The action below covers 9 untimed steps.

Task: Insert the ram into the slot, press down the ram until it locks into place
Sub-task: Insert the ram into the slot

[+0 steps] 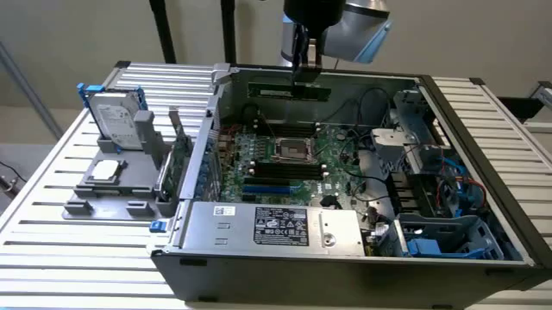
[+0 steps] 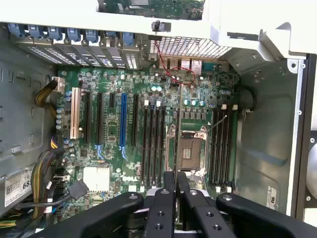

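Scene: open PC case (image 1: pixel 345 278) lying on its side on a slatted metal worktop (image 1: pixel 69 258), robot arm overhead.
Pincer: the pincer (image 1: pixel 306 80) hangs above the far side of the case. It's clamped tight on the top edge of the ram (image 1: pixel 289 91). In the wrist view the black fingers (image 2: pixel 169 191) sit almost together with just a thin gap for the stick.
Ram: held level, long side horiz., label facing the exterior cam. It's in the air near the case's far wall, above the motherboard (image 1: pixel 332 145) and touching no part of it. Not yet seated in any slot.
Slots: black memory slots (image 1: pixel 280 171) run in two banks either side of the CPU socket (image 1: pixel 291 150). In the wrist view the pincer is over the strip betw. the socket and one bank.
Board: green, w/ several long expansion slots incl. one blue and one cream, seen from the wrist cam.
Power supply: silver box w/ a black label (image 1: pixel 280 226) along the case's near edge.
Case's right end (exterior view): drive cage, blue plastic parts, loose cables.
Outside the case, exterior view's left: grey fixture (image 1: pixel 108 187) on the worktop. It carries a hard drive (image 1: pixel 116 119) upright in a blue bracket.
Expansion card: green expansion card (image 1: pixel 180 165) standing on edge betw. the fixture and the case wall.
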Available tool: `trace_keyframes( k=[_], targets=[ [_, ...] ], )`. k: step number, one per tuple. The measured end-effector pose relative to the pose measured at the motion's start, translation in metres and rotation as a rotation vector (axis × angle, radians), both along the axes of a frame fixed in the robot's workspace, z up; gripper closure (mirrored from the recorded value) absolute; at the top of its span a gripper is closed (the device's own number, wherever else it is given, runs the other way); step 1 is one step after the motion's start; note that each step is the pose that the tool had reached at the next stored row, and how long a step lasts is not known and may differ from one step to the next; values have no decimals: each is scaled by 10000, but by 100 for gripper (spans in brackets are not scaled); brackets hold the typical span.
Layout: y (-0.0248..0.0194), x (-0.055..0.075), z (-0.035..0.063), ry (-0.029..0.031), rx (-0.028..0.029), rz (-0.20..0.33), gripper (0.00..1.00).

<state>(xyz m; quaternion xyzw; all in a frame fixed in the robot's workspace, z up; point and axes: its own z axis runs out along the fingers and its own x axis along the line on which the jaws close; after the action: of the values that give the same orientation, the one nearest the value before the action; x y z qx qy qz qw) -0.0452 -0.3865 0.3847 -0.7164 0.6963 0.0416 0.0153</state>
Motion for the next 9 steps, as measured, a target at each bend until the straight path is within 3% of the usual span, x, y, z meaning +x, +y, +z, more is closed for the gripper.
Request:
trace_keyframes(
  k=[9],
  targets=[
    [0, 0, 0, 0, 0, 0, 87]
  ],
)
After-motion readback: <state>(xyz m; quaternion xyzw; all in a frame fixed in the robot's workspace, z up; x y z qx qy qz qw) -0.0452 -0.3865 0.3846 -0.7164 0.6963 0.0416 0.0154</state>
